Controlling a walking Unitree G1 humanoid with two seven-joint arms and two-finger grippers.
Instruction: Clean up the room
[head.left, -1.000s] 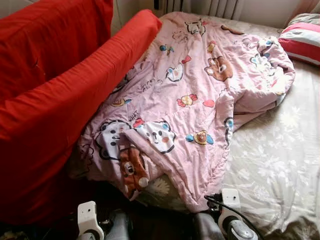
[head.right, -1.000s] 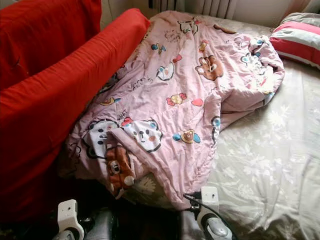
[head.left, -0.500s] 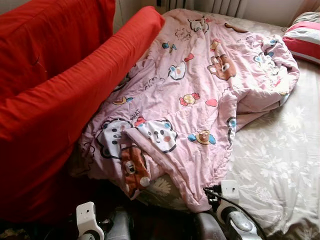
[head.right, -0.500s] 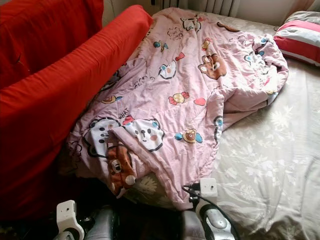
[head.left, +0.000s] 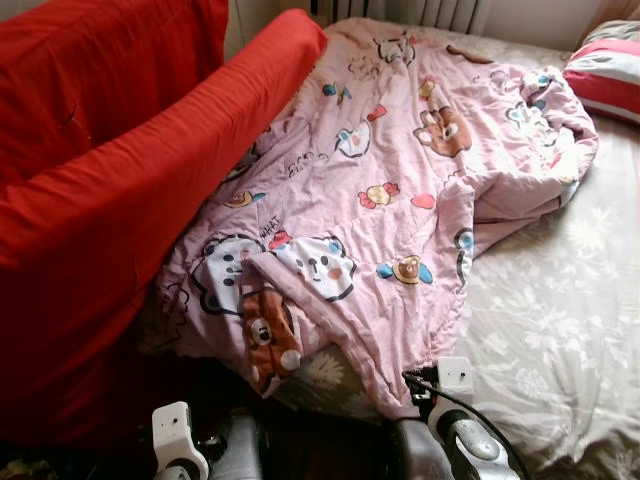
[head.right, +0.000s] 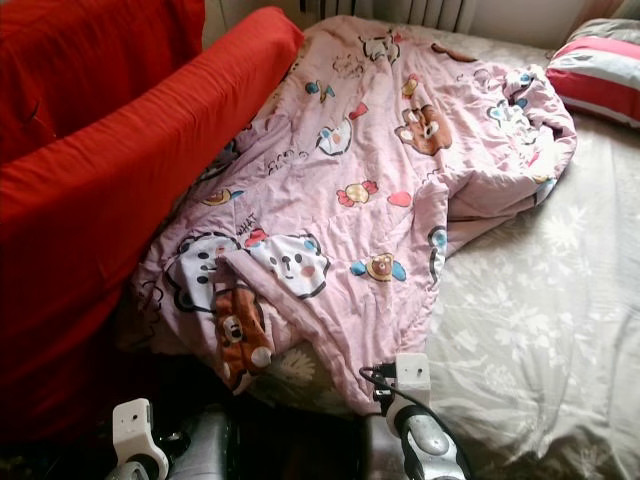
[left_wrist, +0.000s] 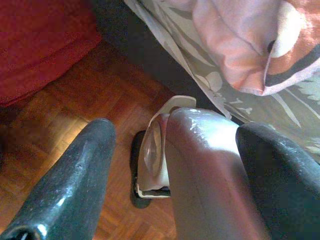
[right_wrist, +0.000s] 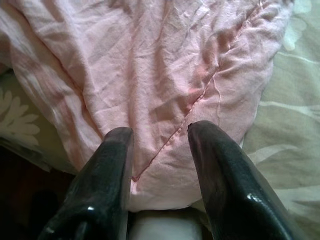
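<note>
- Reaching toward the near corner of the pink quilt (head.left: 380, 190), the right hand (right_wrist: 160, 145) is hovering just over the fabric with its fingers (right_wrist: 107, 165) standing apart and nothing between them; a seam of the quilt is running between the two fingers.
- The quilt is lying crumpled across the left part of the bed (head.left: 570, 330), from the far end down to the near edge, where its corner is drooping over the side. Its right edge is folded back on itself in a thick roll.
- Judging from the task, the open fingers are set over this hanging corner because it is the nearest free edge to pinch before the quilt is pulled straight.
- The left hand (left_wrist: 170, 165) is hanging low beside the bed over the wooden floor (left_wrist: 65, 125), fingers spread wide and empty; it is looking idle.
- A red sofa (head.left: 110, 200) is standing just left of the bed, and its arm is touching, or nearly touching, the quilt's left edge. This is likely to hinder any pull toward the left.
- A striped pillow (head.left: 605, 80) is lying at the far right corner of the bed, apart from the quilt.
- A black cable (head.left: 450, 395) is looping at the right wrist, close to the quilt's corner; it could snag on the fabric during a grasp.
</note>
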